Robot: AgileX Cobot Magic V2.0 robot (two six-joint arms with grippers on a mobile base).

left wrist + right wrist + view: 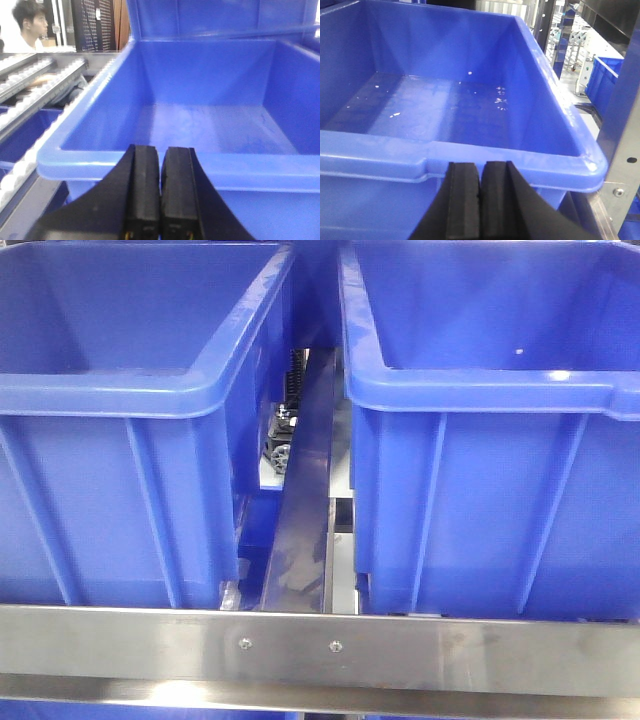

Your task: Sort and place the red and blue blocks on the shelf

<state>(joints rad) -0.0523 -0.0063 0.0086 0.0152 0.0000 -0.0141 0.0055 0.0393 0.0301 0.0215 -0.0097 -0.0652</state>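
Blue plastic bins, two large ones [130,430] [490,440], sit side by side on the brushed steel shelf [320,650], whose front rail carries two screws. Both black tools, left [160,195] and right [480,200], are pressed closed, holding nothing. No blocks visible.

Only the grippers show of the robot. The left gripper [160,195] has two black, flat-faced rectangular fingers [142,190] on flaring matte black bases, with tiny amber glints at the roots. The right gripper [480,200] looks alike: black blocky fingers [495,200] on smooth, sloping black shoulders.
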